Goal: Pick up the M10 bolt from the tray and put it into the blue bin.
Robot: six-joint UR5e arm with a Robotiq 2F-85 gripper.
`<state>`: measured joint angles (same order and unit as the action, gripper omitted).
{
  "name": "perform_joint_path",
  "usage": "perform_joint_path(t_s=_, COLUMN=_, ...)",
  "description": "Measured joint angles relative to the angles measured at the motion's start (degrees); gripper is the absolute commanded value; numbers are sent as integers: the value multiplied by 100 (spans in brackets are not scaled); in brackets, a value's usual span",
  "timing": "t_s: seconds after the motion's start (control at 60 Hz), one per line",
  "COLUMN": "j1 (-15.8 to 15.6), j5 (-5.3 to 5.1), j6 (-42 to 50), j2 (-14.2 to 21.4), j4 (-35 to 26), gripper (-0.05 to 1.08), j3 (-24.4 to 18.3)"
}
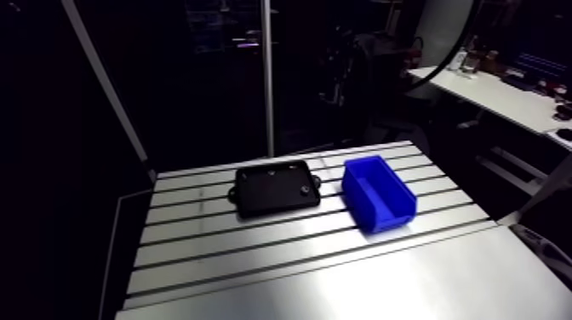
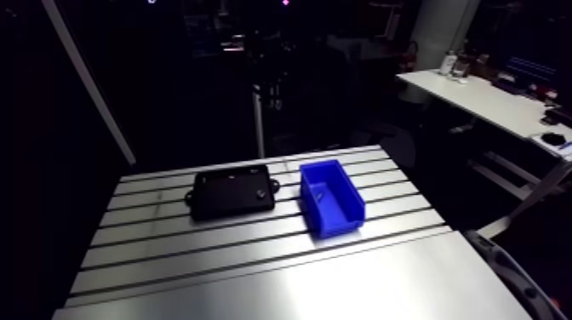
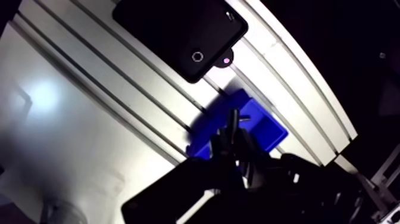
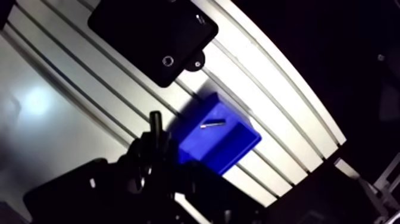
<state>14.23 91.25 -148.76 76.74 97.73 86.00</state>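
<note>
A small grey bolt (image 4: pixel 212 124) lies on the floor of the blue bin (image 4: pixel 229 140); the arm view shows it as a pale speck (image 2: pixel 317 194) inside the bin (image 2: pixel 332 197). The black tray (image 1: pixel 277 187) sits just left of the bin on the slotted table (image 1: pixel 281 255). In the wrist view my gripper (image 3: pixel 233 126) hangs high above the table, over the bin's near side, as a dark shape with nothing visibly in it. The tray (image 3: pixel 172 30) lies ahead of the gripper, beyond the bin. The arm view shows the gripper only dimly.
A small ring-shaped part (image 3: pixel 197 56) and a few other tiny pieces (image 1: pixel 272 173) rest in the tray. A thin upright pole (image 1: pixel 267 77) stands behind the table's far edge. The table's edge runs close to the right of the bin (image 1: pixel 379 194).
</note>
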Motion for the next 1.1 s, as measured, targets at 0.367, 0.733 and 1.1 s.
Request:
perform_joint_path(t_s=0.367, j1=706, j5=12, j6=-2533, j2=83, j4=-14, gripper=105, j3=227)
perform_joint_path(t_s=0.733, j1=1338, j5=58, j6=-4629, j2=84, j4=571, gripper=105, j3=806)
perform_joint_path(t_s=1.1, j1=1691, j5=173, j6=-5915, j2=87, j4=1762, gripper=105, j3=1724)
